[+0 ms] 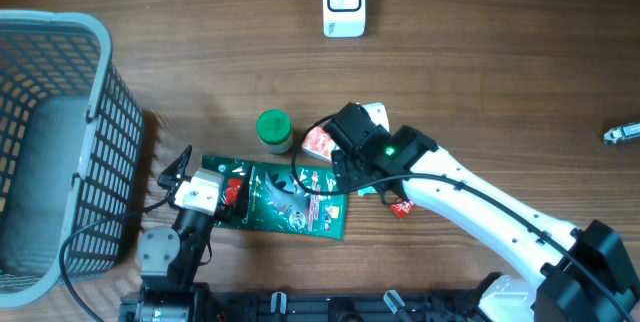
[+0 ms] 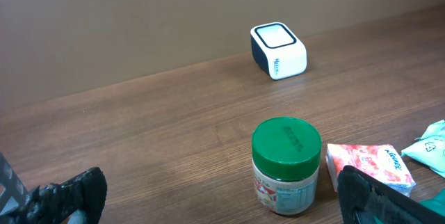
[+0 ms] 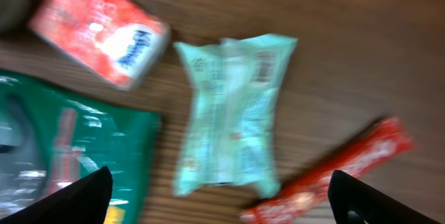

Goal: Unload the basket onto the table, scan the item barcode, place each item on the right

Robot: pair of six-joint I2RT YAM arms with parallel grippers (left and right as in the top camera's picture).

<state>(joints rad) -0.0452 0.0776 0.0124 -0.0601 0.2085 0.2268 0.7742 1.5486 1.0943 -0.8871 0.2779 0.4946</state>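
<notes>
Hovering right claw (image 3: 219,195) wide open over crinkly mint pouch (image 3: 229,113) | left claw (image 2: 217,195) open, facing round green-lidded jar (image 2: 285,165)

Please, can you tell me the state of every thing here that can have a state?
left tool: open, holds nothing
right tool: open, holds nothing, over the mint packet
jar: upright, green lid on
scanner: standing on the table, nothing touching it
green pouch: lying flat
red pack: lying flat
mint packet: lying flat
red stick pack: lying flat
basket: upright
</notes>
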